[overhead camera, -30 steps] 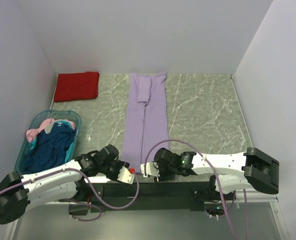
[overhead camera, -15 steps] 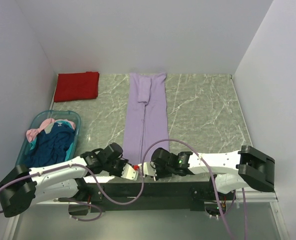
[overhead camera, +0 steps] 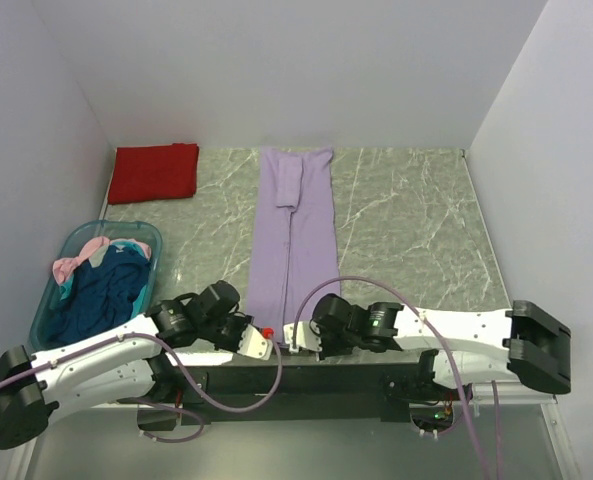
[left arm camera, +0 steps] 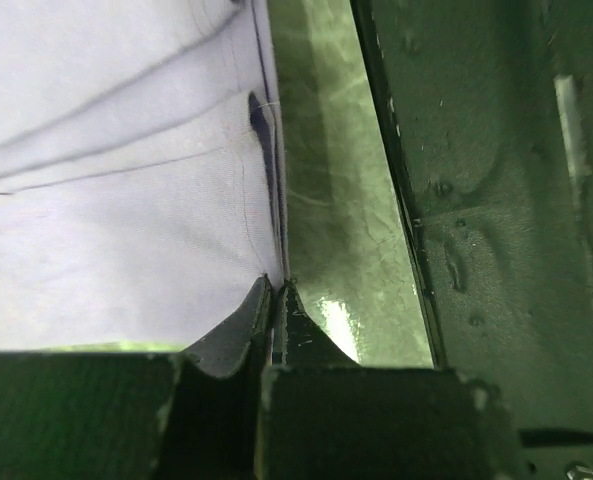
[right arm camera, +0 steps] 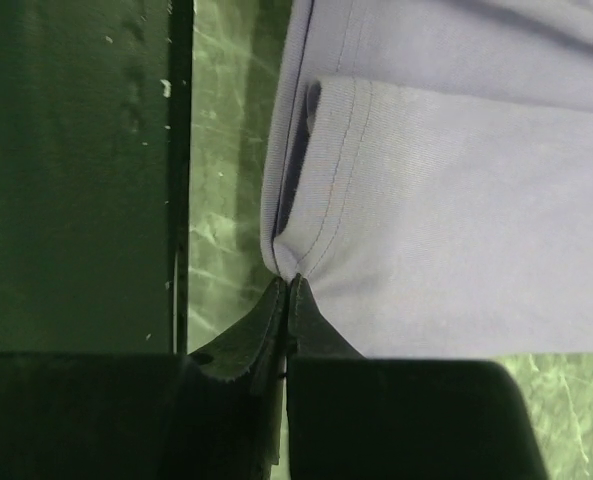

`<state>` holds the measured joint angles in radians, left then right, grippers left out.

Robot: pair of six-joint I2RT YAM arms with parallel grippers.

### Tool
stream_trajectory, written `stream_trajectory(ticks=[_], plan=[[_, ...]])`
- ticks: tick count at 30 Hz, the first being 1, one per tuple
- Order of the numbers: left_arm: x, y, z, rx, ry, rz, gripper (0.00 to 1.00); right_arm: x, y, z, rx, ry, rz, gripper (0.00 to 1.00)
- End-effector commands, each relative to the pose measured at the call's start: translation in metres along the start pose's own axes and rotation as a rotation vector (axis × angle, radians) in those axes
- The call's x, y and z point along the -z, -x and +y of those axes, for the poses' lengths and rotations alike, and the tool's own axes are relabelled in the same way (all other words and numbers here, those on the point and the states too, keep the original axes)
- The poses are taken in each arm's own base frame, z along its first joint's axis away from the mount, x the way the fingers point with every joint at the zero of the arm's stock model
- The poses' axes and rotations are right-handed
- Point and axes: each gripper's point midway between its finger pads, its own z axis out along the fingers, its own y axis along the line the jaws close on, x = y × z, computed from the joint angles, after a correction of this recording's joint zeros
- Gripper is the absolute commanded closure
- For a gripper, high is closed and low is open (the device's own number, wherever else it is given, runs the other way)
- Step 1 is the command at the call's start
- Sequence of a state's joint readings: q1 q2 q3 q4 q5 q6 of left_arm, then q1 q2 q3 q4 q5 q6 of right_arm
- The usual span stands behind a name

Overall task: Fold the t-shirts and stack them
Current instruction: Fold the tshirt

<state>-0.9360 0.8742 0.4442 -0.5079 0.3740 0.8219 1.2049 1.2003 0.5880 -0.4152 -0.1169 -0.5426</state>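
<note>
The left fingers (left arm camera: 266, 305) are pinched shut on the near left corner of the light purple t-shirt (overhead camera: 294, 235), which lies lengthwise down the middle of the worktop (overhead camera: 406, 220) with its sides folded in. They seem to bite only the very edge, so the cloth could slip free on lifting. The right fingers (right arm camera: 288, 290) are clamped likewise on the near right corner, and if either catches just one layer, the fold would likely land skewed.

lilac t-shirt (overhead camera: 294, 235), red t-shirt (overhead camera: 156, 172), green-marbled table (overhead camera: 406, 220)
</note>
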Motion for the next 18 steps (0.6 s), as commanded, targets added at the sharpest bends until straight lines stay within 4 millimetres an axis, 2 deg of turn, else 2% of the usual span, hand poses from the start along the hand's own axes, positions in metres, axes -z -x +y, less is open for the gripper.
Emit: stream_trajectory(ticks=[1,3,6,7,9,10,13,14,15,16,18], plan=[[0.018,0.022,-0.001,0.016,-0.031,-0.041,1.0,0.018,0.01,0.002,-0.025,0.012,-0.027,1.0],[0.023,0.027,0.006,0.013,-0.014,-0.052,1.0,0.023,0.011,-0.007,-0.008,-0.01,-0.03,1.0],[0.031,0.028,0.028,0.015,0.042,-0.06,1.0,0.028,0.008,-0.029,-0.003,-0.045,-0.02,1.0],[0.032,0.027,0.036,0.019,0.053,-0.058,1.0,0.033,0.007,-0.044,-0.017,-0.075,-0.021,1.0],[0.037,0.021,0.056,0.03,0.099,-0.059,1.0,0.036,0.005,-0.059,0.005,-0.089,-0.011,1.0],[0.038,0.02,0.067,0.038,0.113,-0.055,1.0,0.043,0.006,-0.076,-0.006,-0.122,-0.016,1.0],[0.042,0.015,0.101,0.028,0.18,-0.052,1.0,0.05,0.01,-0.104,0.057,-0.168,-0.008,1.0],[0.046,0.012,0.117,0.019,0.219,-0.053,1.0,0.049,0.003,-0.114,0.047,-0.17,0.011,1.0],[0.046,0.011,0.125,0.015,0.224,-0.061,1.0,0.051,0.002,-0.124,0.069,-0.178,0.019,1.0],[0.044,0.01,0.138,0.02,0.224,-0.055,1.0,0.055,0.008,-0.136,0.078,-0.191,0.005,1.0],[0.048,0.003,0.16,0.017,0.251,-0.058,1.0,0.053,-0.002,-0.156,0.09,-0.198,0.03,1.0]])
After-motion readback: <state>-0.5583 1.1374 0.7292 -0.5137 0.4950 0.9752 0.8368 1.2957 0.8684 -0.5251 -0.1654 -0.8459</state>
